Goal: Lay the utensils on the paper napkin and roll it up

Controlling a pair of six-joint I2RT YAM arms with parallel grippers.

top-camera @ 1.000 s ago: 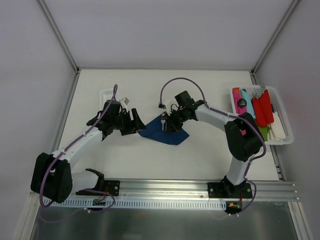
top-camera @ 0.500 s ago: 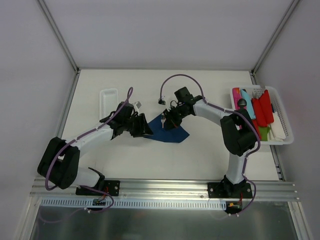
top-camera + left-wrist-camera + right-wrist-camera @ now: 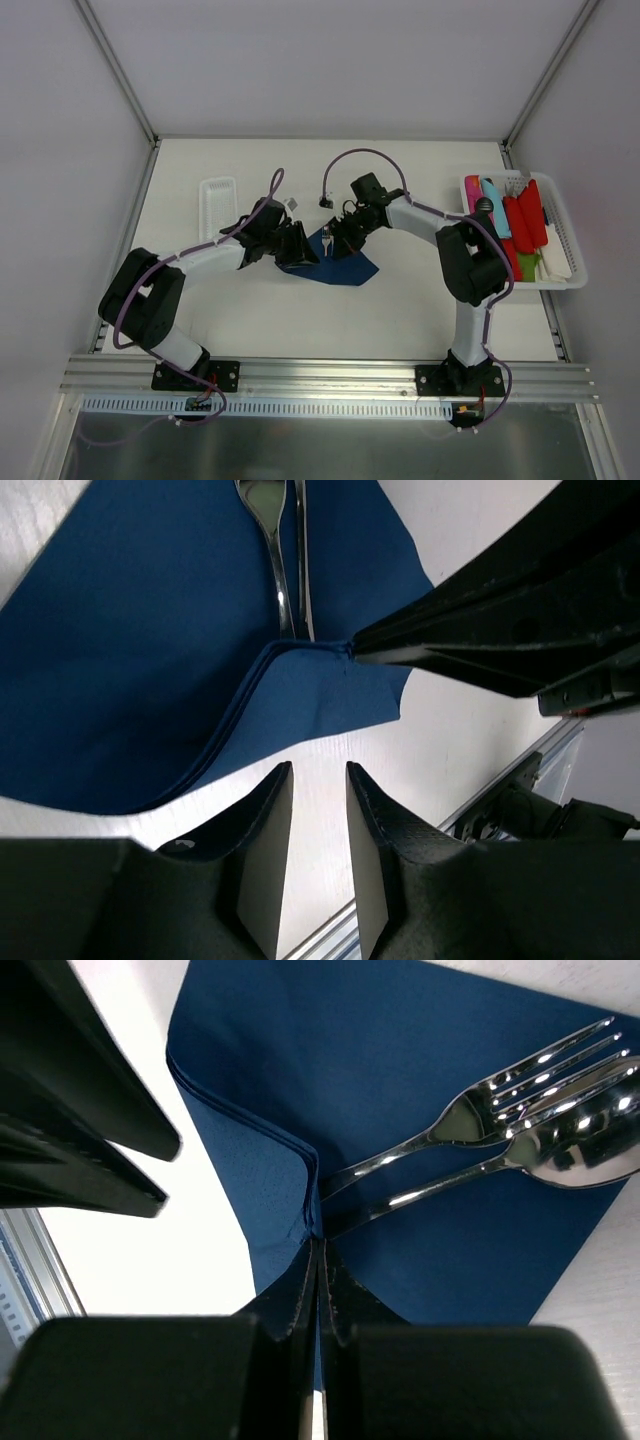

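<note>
White table [image 3: 420,300], a white basket [image 3: 566,215] of red, pink and turquoise plastic pieces at far right and a long white tray [image 3: 215,195] at far left. Mid-table lies the navy paper napkin [image 3: 348,270], one side folded over (several layers show at the fold), with the left gripper [image 3: 318,775] low at its left edge, fingers a narrow gap apart over bare table, holding nothing. The right gripper [image 3: 318,1250] is pinched together on the folded napkin edge, and the utensils, fork [image 3: 480,1110] and spoon [image 3: 575,1145], lie side by side on the napkin with handles tucked under the fold.
</note>
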